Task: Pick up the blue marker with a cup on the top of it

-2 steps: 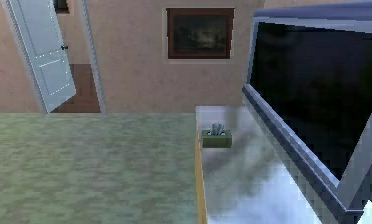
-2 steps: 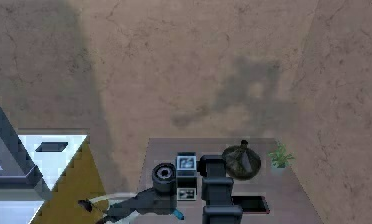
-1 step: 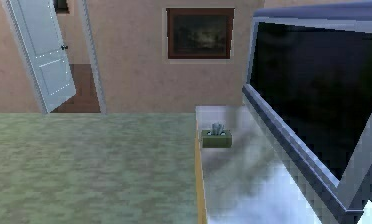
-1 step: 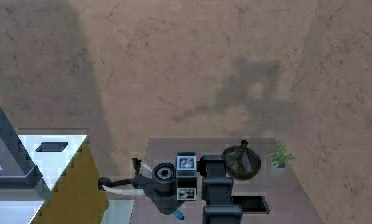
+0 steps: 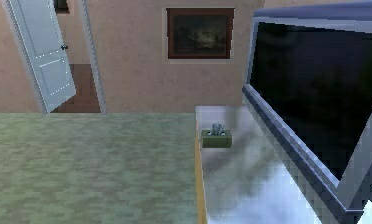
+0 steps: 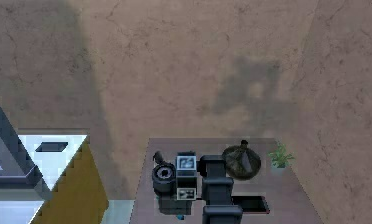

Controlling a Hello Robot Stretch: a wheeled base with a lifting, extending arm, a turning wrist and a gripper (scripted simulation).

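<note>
Dark bowl (image 6: 237, 160) and potted plant (image 6: 281, 157) stand near the gripper (image 6: 162, 186), whose hold I cannot tell.

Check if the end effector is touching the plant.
Apart. The arm side view shows the end effector left of a dark bowl and the plant right of it, a plain gap.

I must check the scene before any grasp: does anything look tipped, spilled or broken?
Nothing stands out. The small plant and dark bowl stand upright on the table, and the green box sits flat near the television.
</note>
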